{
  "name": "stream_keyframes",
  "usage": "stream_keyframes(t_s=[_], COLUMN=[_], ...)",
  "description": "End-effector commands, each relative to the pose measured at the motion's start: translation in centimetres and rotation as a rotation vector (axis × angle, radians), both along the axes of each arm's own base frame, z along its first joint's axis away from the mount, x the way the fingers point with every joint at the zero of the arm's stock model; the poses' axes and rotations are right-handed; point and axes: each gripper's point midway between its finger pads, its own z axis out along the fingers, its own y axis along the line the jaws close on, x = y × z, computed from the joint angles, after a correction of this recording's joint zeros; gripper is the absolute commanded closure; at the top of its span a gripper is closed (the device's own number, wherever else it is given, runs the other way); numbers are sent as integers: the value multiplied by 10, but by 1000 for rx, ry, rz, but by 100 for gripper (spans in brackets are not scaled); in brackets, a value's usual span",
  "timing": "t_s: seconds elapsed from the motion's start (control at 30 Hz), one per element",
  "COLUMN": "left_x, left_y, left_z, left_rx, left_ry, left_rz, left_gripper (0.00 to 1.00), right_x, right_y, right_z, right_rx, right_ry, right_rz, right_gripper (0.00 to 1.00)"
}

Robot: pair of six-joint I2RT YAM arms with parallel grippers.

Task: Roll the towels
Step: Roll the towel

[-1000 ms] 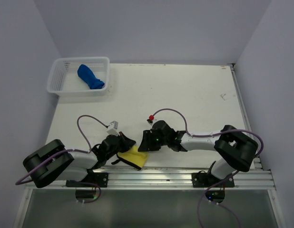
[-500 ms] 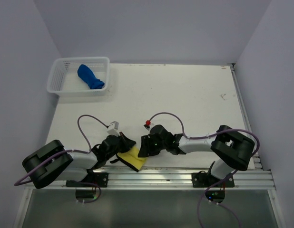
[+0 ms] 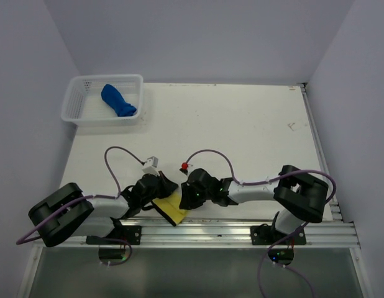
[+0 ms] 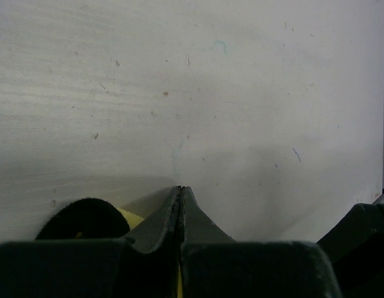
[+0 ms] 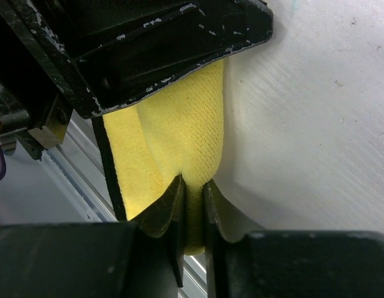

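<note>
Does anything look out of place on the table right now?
The yellow towel is bunched at the near edge of the table, partly over the metal rail, pinched by the left gripper and right gripper. Nothing else stands out.

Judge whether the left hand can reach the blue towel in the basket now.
Likely not yet: the left hand is shut on the yellow towel, though nothing stands between it and the basket.

This looks to me like a robotics lab test cell. A white table point(image 3: 242, 124) is boxed in by plain lilac wall panels point(image 3: 192, 37). An aluminium extrusion rail point(image 3: 204, 231) runs along 6 o'clock, purple cabling point(image 3: 210, 151) loops loose over the top, and a white plastic basket point(image 3: 99, 121) sits at 10 o'clock.
</note>
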Motion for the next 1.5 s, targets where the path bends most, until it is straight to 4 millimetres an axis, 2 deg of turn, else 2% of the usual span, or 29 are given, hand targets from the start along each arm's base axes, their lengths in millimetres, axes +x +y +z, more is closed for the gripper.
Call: stream_keyframes(t_s=[0.0,0.1,0.17,0.2,0.3,0.37,0.4,0.5,0.53,0.6,0.63,0.7,0.73,0.77,0.87,0.9,0.97,1.13,1.2,1.37,1.47], left_x=[16,25,31,38,51,55,61,64,64,64,63,65,65,65,67,67,68,64,62,53,45], left_y=[4,0,-6,-11,-13,-14,-19,-20,-21,-21,-22,-21,-21,-20,-20,-20,-19,-25,-27,-36,-35], left_z=[8,20,34,45,64,69,80,89,91,91,89,89,89,87,86,84,84,86,83,76,65], left_rx=[56,58,67,88,124,129,108,89,81,71,63,58,59,65,71,72,69,20,-5,-75,-90], left_ry=[-55,-69,-116,-128,-117,-96,-100,-75,-67,-45,-32,-23,-22,-15,-9,-3,2,23,32,62,83], left_rz=[35,47,14,6,29,22,25,27,21,19,7,8,5,7,11,13,15,0,-2,-36,-38], left_gripper=[100,100,100,100,100,100,100,100,100,100,100,100,100,100,100,100,100,100,100,100,100], right_x=[-11,-6,5,6,21,29,35,44,53,55,62,64,67,69,73,71,70,70,69,65,61], right_y=[-9,-10,-9,-16,-22,-25,-30,-32,-33,-35,-34,-37,-31,-33,-31,-36,-34,-38,-41,-34,-32], right_z=[-13,-8,-3,-3,3,6,7,13,18,21,29,24,31,26,31,24,28,25,26,21,22], right_rx=[-85,-103,-115,-151,-205,-223,-251,-288,-302,-332,-339,-405,-406,-453,-504,-554,-563,-613,-649,-695,-713], right_ry=[10,-39,-104,-125,-226,-270,-305,-375,-423,-473,-518,-563,-580,-619,-679,-693,-715,-751,-782,-800,-806], right_rz=[37,20,-13,-19,-76,-110,-138,-184,-222,-244,-275,-274,-285,-286,-310,-301,-323,-348,-348,-359,-358], right_gripper=[92,100,100,100,100,100,100,100,100,100,100,100,100,100,100,100,100,100,100,100,100])
